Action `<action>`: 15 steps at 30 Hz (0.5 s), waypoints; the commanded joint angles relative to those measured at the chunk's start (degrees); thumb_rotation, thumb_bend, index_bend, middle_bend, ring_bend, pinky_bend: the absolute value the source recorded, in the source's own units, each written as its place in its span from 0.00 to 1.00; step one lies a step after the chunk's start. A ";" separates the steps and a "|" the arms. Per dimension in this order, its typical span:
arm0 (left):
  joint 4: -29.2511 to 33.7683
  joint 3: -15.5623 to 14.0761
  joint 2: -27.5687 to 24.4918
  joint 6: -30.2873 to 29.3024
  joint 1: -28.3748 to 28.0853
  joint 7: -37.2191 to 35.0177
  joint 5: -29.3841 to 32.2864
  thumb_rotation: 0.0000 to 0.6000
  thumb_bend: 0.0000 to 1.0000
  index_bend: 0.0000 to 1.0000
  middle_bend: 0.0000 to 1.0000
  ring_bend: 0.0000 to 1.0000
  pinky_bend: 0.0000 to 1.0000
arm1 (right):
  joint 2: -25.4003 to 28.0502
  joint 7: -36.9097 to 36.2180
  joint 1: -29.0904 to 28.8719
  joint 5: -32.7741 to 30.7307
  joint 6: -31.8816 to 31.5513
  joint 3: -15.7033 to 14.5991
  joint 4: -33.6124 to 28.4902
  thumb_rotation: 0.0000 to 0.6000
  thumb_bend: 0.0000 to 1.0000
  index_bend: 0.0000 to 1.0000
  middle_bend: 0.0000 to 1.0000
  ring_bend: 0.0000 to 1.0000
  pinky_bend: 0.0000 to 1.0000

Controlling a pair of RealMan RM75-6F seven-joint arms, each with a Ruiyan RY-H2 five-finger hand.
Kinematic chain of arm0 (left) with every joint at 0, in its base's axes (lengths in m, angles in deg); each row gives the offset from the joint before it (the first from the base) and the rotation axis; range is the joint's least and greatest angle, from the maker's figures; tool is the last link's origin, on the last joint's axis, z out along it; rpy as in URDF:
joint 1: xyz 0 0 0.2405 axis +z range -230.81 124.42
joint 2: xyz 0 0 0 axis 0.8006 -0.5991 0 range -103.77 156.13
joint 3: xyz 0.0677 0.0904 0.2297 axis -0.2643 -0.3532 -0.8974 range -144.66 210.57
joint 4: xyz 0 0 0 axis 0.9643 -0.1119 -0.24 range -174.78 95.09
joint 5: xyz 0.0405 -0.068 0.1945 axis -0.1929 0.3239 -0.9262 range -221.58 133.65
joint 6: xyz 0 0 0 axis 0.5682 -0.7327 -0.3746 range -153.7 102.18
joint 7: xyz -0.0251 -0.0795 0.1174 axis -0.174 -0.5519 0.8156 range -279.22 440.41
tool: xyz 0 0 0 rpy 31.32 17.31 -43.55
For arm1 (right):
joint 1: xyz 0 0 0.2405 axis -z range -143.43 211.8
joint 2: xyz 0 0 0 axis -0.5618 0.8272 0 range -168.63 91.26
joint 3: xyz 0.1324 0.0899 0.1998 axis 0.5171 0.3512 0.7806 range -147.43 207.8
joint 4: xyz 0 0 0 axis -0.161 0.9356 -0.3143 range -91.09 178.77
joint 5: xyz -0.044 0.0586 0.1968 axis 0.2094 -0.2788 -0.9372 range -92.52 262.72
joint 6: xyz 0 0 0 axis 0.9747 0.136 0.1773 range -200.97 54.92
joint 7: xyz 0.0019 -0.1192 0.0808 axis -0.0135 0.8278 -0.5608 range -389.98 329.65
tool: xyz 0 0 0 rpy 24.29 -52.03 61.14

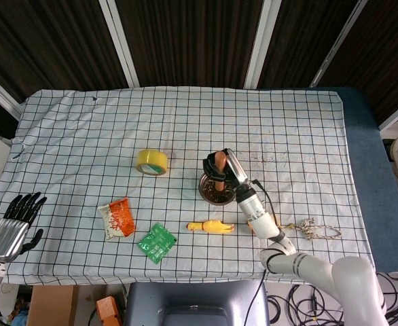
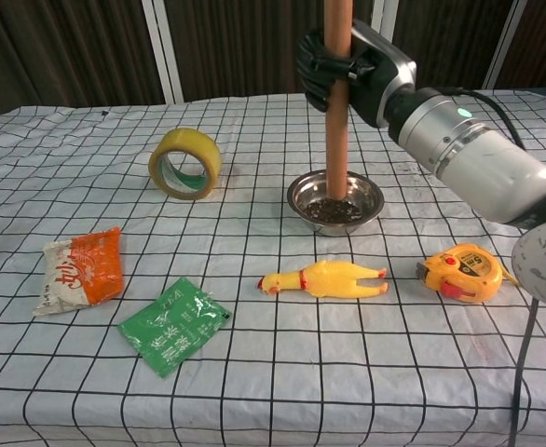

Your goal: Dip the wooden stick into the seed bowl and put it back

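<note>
My right hand (image 2: 343,70) (image 1: 221,170) grips the wooden stick (image 2: 336,121) near its top and holds it upright. The stick's lower end is above the dark seeds of the steel seed bowl (image 2: 371,189) (image 1: 206,192), near the bowl's middle. In the head view the hand and forearm cover much of the bowl. My left hand (image 1: 14,226) hangs off the table's front left corner, fingers spread, holding nothing; the chest view does not show it.
A yellow tape roll (image 2: 185,163) lies left of the bowl. In front of the bowl lie a rubber chicken (image 2: 324,277) and an orange tape measure (image 2: 464,271). An orange snack packet (image 2: 80,268) and a green sachet (image 2: 172,325) sit front left.
</note>
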 commanded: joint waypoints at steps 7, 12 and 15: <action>-0.83 0.12 -0.05 0.06 0.14 -1.03 0.17 1.00 0.42 0.00 0.00 0.00 0.05 | -5.59 0.12 -1.92 -1.07 2.91 -0.98 7.34 1.00 0.70 1.00 0.96 0.99 1.00; -1.10 0.26 -0.27 -0.18 0.22 -1.36 0.24 1.00 0.42 0.00 0.00 0.00 0.05 | -7.58 -1.33 -2.04 -0.76 3.23 -1.99 11.72 1.00 0.70 1.00 0.96 0.99 1.00; -1.21 0.31 -0.22 -0.14 0.21 -1.59 0.27 1.00 0.42 0.00 0.00 0.00 0.05 | -8.55 -2.46 -2.08 -0.70 3.69 -2.49 13.77 1.00 0.71 1.00 0.96 0.99 1.00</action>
